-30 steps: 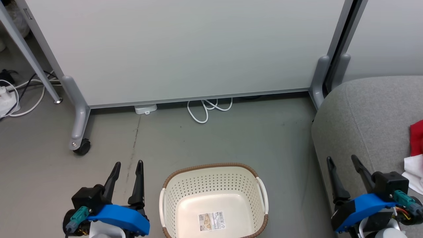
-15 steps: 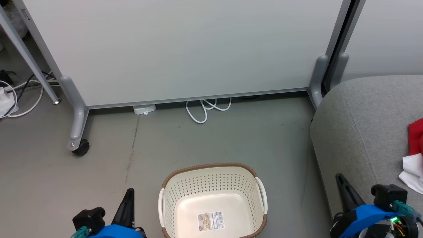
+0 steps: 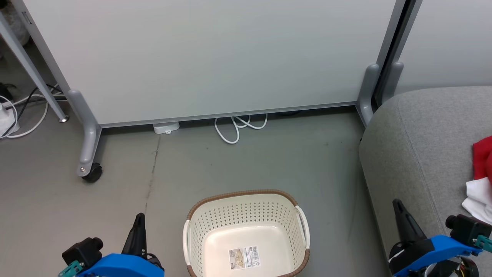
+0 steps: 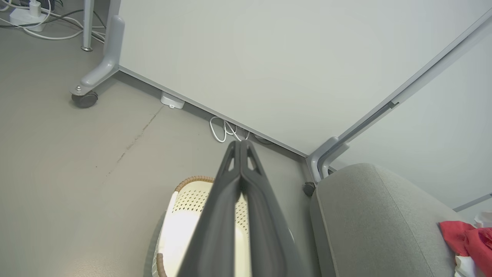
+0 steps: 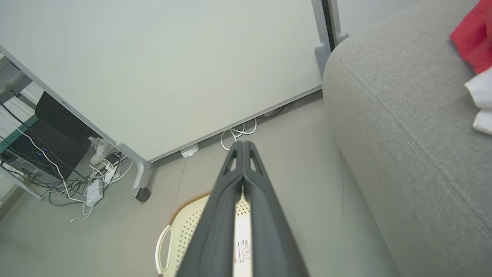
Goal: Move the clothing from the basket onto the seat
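The cream basket [image 3: 243,193] stands on the floor at the bottom centre, holding nothing but a paper label on its bottom. The red clothing [image 3: 482,157] lies on the grey seat [image 3: 419,146] at the right edge, with white fabric [image 3: 476,197] just below it. My left gripper [image 3: 139,220] is low and left of the basket, shut on nothing; its fingers [image 4: 235,181] press together in the left wrist view. My right gripper [image 3: 396,204] is over the seat's left edge, also shut and holding nothing. The right wrist view shows the seat [image 5: 403,115] and the red clothing [image 5: 471,35].
A white partition panel [image 3: 215,57] on grey legs stands behind the basket, with a castor [image 3: 92,172] at the left. A white cable loop [image 3: 235,129] and a small white box [image 3: 166,127] lie under its edge. More cables [image 3: 15,115] are at the far left.
Both grippers have gone from open to shut and have dropped lower in the head view. The head view itself has shifted slightly.
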